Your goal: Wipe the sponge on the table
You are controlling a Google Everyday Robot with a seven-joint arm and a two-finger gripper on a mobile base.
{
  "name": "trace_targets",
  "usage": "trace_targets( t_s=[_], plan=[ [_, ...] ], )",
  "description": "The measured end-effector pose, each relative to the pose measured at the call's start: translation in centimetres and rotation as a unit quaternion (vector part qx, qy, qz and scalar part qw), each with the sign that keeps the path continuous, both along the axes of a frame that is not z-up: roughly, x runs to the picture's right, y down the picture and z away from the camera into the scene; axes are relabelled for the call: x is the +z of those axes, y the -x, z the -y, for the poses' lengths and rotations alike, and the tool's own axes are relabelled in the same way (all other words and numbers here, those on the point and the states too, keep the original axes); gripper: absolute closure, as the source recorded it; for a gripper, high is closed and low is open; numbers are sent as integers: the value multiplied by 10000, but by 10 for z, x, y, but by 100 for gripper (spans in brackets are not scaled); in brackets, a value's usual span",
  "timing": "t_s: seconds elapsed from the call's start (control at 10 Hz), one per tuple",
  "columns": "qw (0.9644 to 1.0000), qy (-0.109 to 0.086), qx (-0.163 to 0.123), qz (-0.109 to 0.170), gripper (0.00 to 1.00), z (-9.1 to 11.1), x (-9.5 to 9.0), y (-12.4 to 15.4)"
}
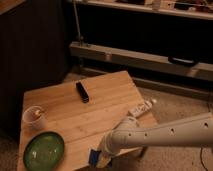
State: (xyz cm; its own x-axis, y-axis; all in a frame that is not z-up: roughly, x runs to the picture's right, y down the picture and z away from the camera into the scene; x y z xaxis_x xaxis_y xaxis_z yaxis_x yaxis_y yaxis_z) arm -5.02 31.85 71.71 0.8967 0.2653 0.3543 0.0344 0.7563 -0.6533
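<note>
The blue sponge [93, 156] lies at the front edge of the light wooden table [107, 107], just right of the green bowl. My gripper [100, 155] at the end of the white arm is down on the sponge and holds it against the tabletop. The arm comes in from the lower right, across the table's front right corner. The gripper's body covers part of the sponge.
A green bowl [44, 151] sits at the front left. A small clear cup [34, 117] stands behind it at the left edge. A black oblong bar [82, 92] lies mid-table. A white object [140, 108] rests near the right edge. Metal rails run behind the table.
</note>
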Motion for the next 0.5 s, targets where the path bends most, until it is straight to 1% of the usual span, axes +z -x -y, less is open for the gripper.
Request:
trace_targets(
  t_s=[0.2, 0.4, 0.5],
  plan=[
    [9995, 11, -146, 292, 79, -4, 3, 39],
    [9985, 0, -247, 490, 79, -6, 7, 62],
    [9982, -12, -265, 531, 79, -6, 9, 67]
  ],
)
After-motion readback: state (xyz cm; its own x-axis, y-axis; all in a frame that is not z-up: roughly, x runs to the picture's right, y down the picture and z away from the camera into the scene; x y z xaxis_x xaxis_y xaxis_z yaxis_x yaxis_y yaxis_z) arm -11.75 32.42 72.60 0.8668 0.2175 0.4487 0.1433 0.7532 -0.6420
